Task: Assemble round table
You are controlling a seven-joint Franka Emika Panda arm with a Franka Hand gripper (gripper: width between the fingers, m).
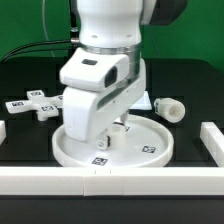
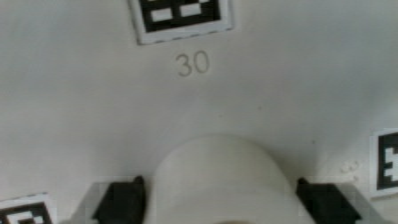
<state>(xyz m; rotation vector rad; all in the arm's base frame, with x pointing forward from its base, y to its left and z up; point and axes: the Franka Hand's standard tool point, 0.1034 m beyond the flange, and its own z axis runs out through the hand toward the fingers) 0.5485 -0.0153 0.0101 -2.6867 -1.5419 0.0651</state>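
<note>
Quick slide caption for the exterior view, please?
Arm poised over the round disc, cross-shaped piece on the view's left, cylinder leg on its right.

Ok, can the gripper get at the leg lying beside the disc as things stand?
Probably yes: the leg lies at the exterior view's right of the round disc, nothing on or over it. The gripper is low over the disc and would need lifting first.

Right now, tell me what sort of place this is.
Probably a robot lab bench: black table edged with white blocks, green backdrop, and tagged white parts: round disc, cross piece, short leg.
</note>
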